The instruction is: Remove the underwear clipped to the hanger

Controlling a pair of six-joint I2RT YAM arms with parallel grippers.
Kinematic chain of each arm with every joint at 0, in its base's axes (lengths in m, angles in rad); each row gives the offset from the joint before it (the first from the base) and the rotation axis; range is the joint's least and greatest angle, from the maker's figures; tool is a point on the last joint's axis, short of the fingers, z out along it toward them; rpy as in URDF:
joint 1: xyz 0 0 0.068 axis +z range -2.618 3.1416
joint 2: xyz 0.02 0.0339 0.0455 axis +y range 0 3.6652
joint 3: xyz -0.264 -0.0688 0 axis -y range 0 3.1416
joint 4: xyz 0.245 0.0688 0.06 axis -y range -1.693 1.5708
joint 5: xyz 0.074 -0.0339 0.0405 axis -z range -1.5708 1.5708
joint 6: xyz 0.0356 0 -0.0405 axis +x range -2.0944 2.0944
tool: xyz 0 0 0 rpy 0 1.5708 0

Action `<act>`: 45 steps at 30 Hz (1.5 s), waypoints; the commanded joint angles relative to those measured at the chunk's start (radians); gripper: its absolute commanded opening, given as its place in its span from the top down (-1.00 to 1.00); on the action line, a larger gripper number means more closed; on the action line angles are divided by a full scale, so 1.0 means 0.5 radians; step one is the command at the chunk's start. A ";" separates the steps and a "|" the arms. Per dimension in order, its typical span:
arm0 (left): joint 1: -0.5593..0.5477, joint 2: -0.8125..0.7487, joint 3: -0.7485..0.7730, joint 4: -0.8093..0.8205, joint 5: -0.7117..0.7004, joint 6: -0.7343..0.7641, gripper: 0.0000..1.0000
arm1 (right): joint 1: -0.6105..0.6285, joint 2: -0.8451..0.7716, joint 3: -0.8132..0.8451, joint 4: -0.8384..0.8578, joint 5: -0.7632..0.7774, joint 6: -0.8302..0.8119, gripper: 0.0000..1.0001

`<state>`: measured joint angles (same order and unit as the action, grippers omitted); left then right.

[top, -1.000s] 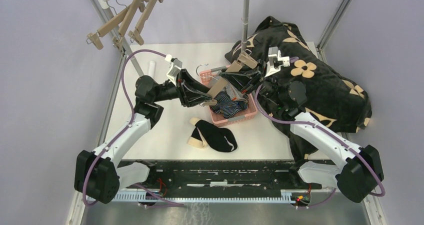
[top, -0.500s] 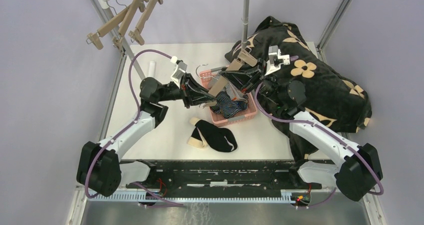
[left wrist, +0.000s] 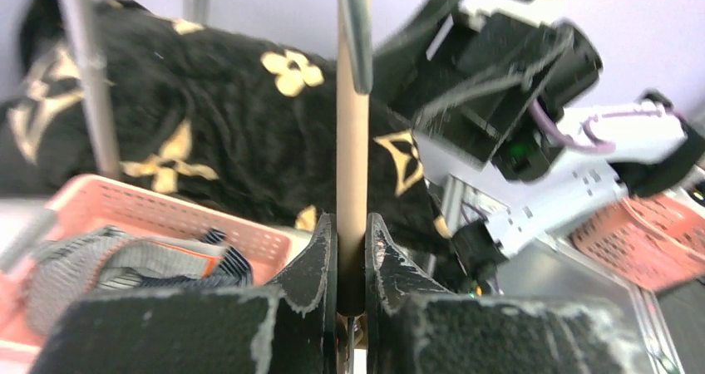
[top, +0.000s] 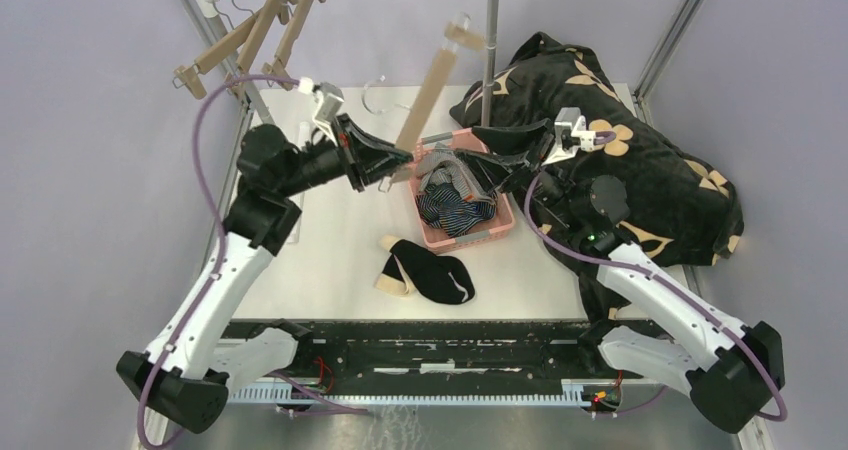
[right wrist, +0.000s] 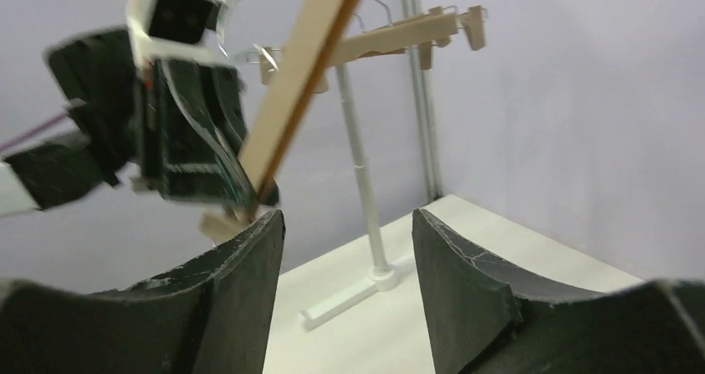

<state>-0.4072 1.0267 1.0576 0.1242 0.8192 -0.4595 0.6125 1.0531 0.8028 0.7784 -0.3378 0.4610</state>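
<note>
While left jaws pinch the hanger (top: 430, 90), underwear (top: 452, 198) lies in the basket (top: 470, 236).

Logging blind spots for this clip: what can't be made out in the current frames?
- Clips of the hanger: top view, upper end motion-blurred; left wrist view, cut off by the top edge.
- Count of underwear in the pink basket: top view, pieces bundled together, folds overlapping.
- Lower end of the hanger in the left gripper: left wrist view, hidden between its fingers.
</note>
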 commanded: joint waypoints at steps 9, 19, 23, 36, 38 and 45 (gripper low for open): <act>0.005 0.505 1.430 -1.982 -1.233 0.578 0.95 | 0.588 -0.103 0.116 -1.258 0.780 -0.905 -0.17; 0.048 0.968 2.196 -2.668 -1.596 0.681 0.95 | 0.994 0.359 0.297 -1.780 0.995 -1.199 -0.13; 0.164 1.105 2.400 -2.722 -1.439 0.687 0.95 | 1.001 0.572 0.333 -1.795 0.990 -1.161 -0.15; 0.271 1.230 2.474 -2.623 -1.379 0.602 0.95 | 1.008 1.096 0.423 -1.575 0.658 -1.057 -0.36; 0.271 1.245 2.485 -2.585 -1.350 0.587 0.95 | 1.007 1.183 0.475 -1.598 0.641 -1.051 -0.38; 0.272 1.304 2.546 -2.506 -1.407 0.541 0.95 | 1.011 1.458 0.562 -1.578 0.398 -0.990 -0.39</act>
<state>-0.2707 1.6752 2.2883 -1.2148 0.1314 -0.1635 1.1110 1.7229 1.0344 -0.0574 -0.0452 -0.0635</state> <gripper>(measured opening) 0.132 0.694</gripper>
